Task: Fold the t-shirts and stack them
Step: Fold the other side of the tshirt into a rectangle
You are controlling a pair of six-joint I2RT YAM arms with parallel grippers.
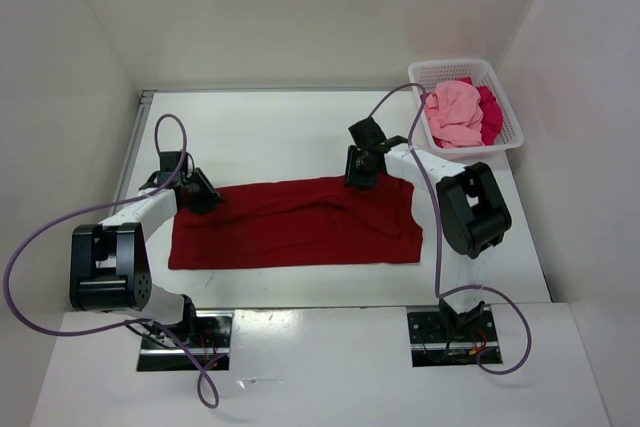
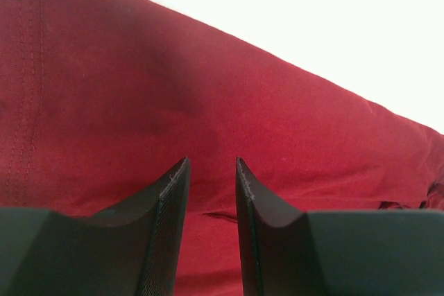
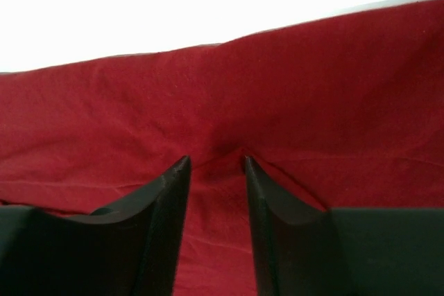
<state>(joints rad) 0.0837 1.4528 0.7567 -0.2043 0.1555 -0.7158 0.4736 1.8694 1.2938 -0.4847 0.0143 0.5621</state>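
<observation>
The right gripper [image 3: 215, 159] is part open over the red shirt [image 1: 290, 222] at its far edge to fold it; whether the left gripper [image 2: 211, 161] holds it, I cannot tell.

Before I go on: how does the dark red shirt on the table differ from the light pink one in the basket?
The dark red shirt lies spread wide and flat on the table; the light pink shirt sits bunched in the white basket. The left gripper and right gripper are at the dark red shirt's far edge; neither is near the light pink shirt. Both are soft cloth.
</observation>
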